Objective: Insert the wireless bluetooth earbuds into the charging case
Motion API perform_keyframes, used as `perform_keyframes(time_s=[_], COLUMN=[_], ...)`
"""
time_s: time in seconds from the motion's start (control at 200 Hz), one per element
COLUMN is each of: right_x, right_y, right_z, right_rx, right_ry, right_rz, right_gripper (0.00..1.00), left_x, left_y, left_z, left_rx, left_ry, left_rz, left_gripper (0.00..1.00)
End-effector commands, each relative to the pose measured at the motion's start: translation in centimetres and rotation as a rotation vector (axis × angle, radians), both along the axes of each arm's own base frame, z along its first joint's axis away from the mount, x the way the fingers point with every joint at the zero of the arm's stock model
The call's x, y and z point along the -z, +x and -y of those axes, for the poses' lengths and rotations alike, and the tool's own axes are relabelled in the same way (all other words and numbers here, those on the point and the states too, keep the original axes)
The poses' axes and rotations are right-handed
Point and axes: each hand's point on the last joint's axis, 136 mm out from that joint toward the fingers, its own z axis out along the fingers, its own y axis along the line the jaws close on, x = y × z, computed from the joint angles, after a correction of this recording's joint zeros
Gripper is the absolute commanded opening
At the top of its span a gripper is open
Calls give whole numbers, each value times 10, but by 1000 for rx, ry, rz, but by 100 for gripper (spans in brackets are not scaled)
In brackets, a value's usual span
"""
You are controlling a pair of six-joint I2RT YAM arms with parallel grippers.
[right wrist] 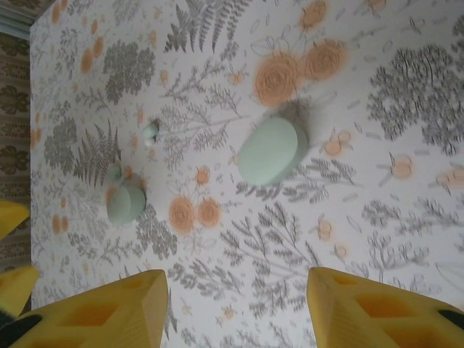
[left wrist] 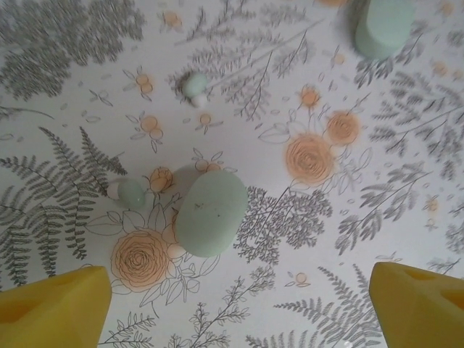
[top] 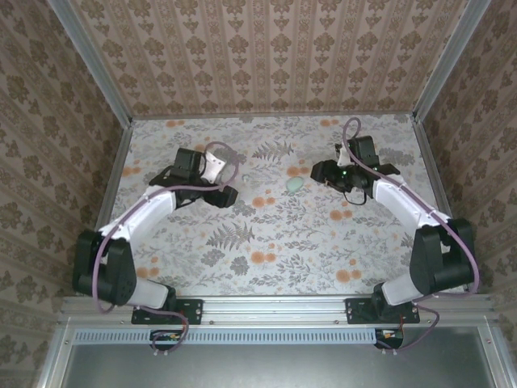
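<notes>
Floral bench (top: 266,242) runs open to its walled edges. Left tool (left wrist: 239,297) hangs released over the mint case (left wrist: 210,212), with one bud (left wrist: 130,193) at 9 o'clock and a second bud (left wrist: 194,84) at 11. Right tool (right wrist: 235,297) is released too, above another mint shell (right wrist: 272,150).

Bright even light, soft shadows (wrist views slightly blurred)

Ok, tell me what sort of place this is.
Probably a staged robot test booth, not a real room: wallpapered panels held in a metal frame box in a floral tabletop, and a left arm and right arm are bolted to a rail at its near edge.
</notes>
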Motion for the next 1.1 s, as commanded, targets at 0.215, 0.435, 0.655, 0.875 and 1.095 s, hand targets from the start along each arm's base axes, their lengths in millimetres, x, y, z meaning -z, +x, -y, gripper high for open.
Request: perform_keyframes(time_s=[0.215, 0.435, 0.655, 0.875, 1.095], right_x=[7, 6, 4, 3, 4], right_y=[-34, -34, -31, -30, -31], right_z=[-1, -1, -1, -1, 0], right_rx=[-13, -25, -25, -18, -18], right_ry=[8, 3, -4, -2, -2], right_rz=[-39, -33, -26, -25, -30], right_gripper=[55, 54, 54, 54, 54], left_x=[34, 62, 75, 90, 99], left_y=[14, 15, 16, 19, 18], left_z=[-8, -2, 8, 10, 13], left_rx=[96, 139, 178, 197, 220], left_ry=[176, 202, 237, 301, 323], left_rz=[-107, -236, -253, -263, -278], left_gripper=[84, 71, 70, 71, 71])
